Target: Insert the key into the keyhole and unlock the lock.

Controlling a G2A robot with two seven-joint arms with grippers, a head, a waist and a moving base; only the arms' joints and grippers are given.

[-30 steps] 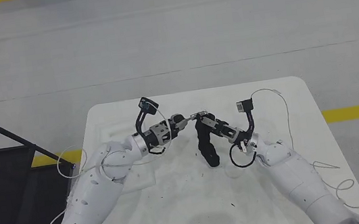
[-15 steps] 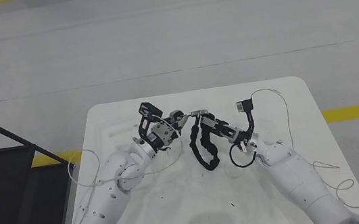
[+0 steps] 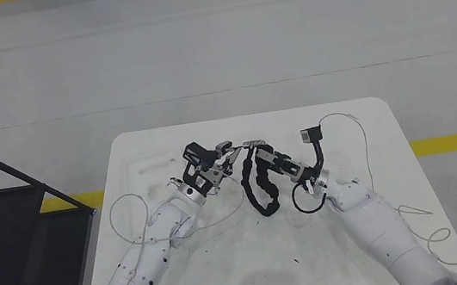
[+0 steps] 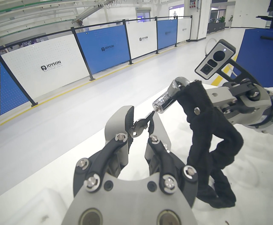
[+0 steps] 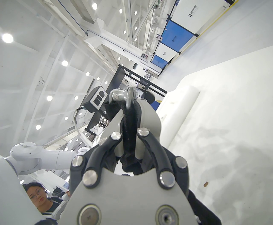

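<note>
Left wrist view gives me the best look. The left gripper (image 4: 140,119) is pinched on the head of the key (image 4: 138,127), with the blade sticking out past the fingertips. The blade tip sits right at the keyhole (image 4: 156,108) in the end of the lock (image 4: 168,98). I cannot tell how far in it has gone.

I judge the key is held by its head so the whole blade stays free to enter and so my wrist can turn it afterwards. The right gripper (image 5: 133,106) is clamped on the lock through its black sleeve (image 4: 213,136), just behind the chrome barrel. That grip keeps the barrel raised off the table (image 3: 354,239) and pointed at the key, so the left arm has something to push against. The rest of the sleeve hangs down in a loop and its lower end rests on the table.

Compared with a second ago in the top view, the left forearm has swung in and now lies at a greater angle to the barrel. Its wrist has rolled as well, and the gripper still has a small gap to the lock. The sleeve, which hung as one straight strand, has opened into a loop. The right arm has barely shifted.
</note>
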